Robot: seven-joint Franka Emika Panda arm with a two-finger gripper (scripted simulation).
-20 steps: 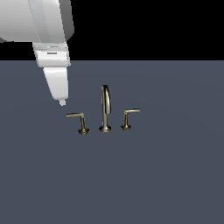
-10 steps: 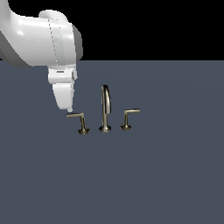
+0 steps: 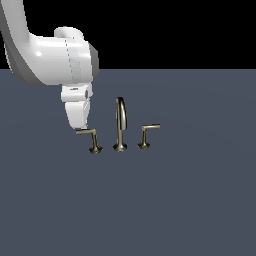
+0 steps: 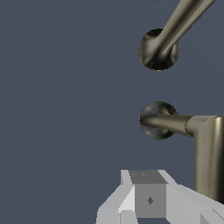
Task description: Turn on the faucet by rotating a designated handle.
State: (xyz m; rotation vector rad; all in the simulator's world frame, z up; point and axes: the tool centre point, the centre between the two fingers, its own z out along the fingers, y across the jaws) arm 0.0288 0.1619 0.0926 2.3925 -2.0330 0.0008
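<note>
The brass faucet stands on the grey surface in the exterior view, with its tall arched spout (image 3: pixel 120 125) in the middle. The handle (image 3: pixel 89 137), the slightly larger L-shaped lever, is on the exterior view's left. The smaller twin lever (image 3: pixel 148 133) is on the right. My gripper (image 3: pixel 80 126) hangs straight down, with its tips at the outer end of the handle's arm, touching or nearly so. Its fingers look pressed together and hold nothing. In the wrist view the handle (image 4: pixel 205 144) runs beside my gripper (image 4: pixel 148 201), and the spout's base (image 4: pixel 158 50) lies beyond.
The flat dark grey surface (image 3: pixel 190 200) stretches all round the faucet. My white arm (image 3: pixel 55 60) comes in from the exterior view's upper left, above the handle.
My gripper has moved toward the exterior view's right and slightly down, from up and left of the handle to its arm's outer end. The handle has not visibly turned.
</note>
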